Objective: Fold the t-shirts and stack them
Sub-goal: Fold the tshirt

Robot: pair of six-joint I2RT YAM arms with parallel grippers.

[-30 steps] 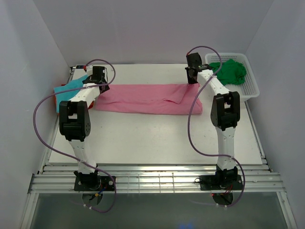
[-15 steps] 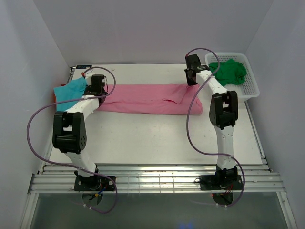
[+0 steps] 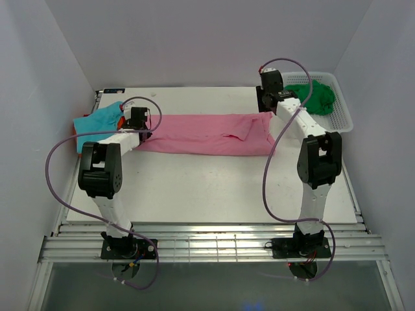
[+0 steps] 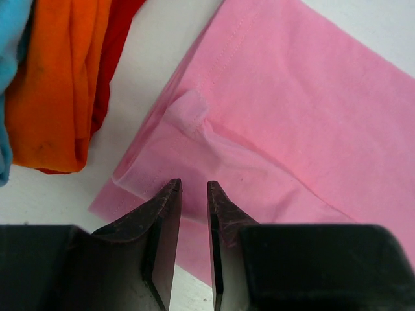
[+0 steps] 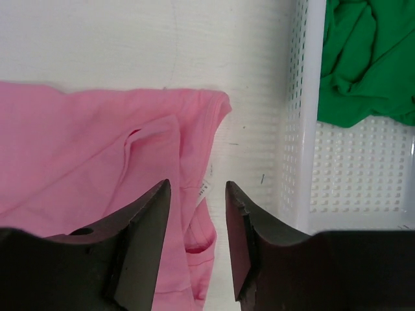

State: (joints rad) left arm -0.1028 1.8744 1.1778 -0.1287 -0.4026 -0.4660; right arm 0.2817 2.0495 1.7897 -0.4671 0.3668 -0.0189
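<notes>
Pink t-shirt point(image 3: 201, 133) lies spread flat across the far half of the table point(image 3: 207, 188), folded into a long band running left to right. Left gripper point(image 4: 192, 188) is at the band's left end. Its jaws stand a narrow slit apart with pink cloth showing in the gap; whether the cloth is pinched cannot be told. Right gripper point(image 5: 196, 188) is over the band's right end, jaws moderately apart and holding nothing, with a small white label visible between them. Teal t-shirt point(image 3: 96, 122) and orange t-shirt point(image 4: 55, 84) lie bunched just beside the left end. Green t-shirt point(image 5: 363, 58) sits crumpled in the white mesh basket point(image 5: 295, 129) at the table's far right.
</notes>
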